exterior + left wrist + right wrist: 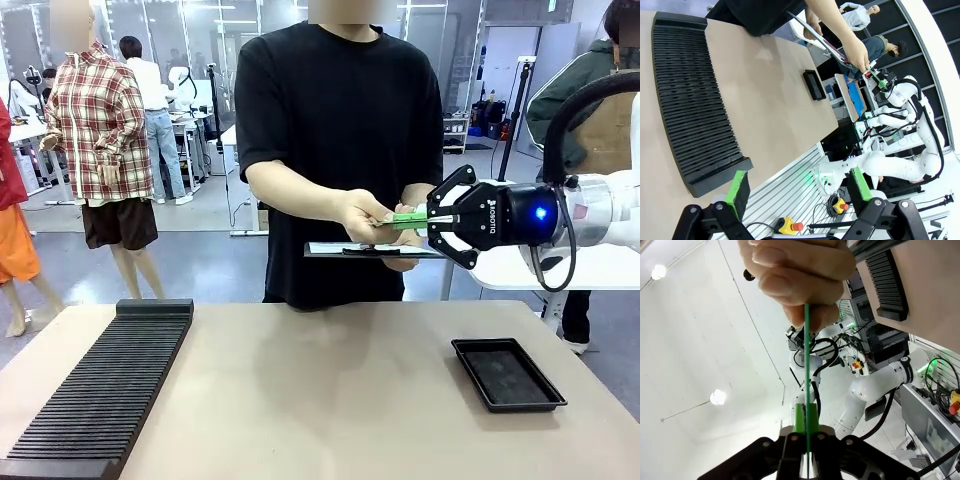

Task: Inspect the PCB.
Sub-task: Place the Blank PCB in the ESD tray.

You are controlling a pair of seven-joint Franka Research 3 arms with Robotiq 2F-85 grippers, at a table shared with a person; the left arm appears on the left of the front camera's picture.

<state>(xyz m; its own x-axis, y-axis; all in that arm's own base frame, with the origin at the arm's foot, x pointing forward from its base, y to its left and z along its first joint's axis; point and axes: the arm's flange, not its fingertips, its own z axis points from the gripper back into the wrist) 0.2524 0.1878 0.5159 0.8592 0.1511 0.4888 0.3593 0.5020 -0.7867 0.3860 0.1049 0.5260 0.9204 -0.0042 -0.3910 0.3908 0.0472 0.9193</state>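
The PCB (404, 219) is a thin green board held level above the table's far edge. My right gripper (432, 219) is shut on its right end, and the person's hand (364, 214) pinches the other end. Seen from the right wrist, the PCB (806, 360) is edge-on, a thin green line running from my shut right gripper (806, 419) up into the person's fingers (800, 275). My left gripper (799, 186) is open with nothing between its green pads (738, 187), high beside the table's near edge. In the left wrist view the PCB (874, 75) shows far off.
The person's other hand holds a clipboard (368, 249) just below the PCB. A long black slotted rack (100, 385) lies at the table's left. A shallow black tray (507, 373) sits at the right. The middle of the table (320, 390) is bare.
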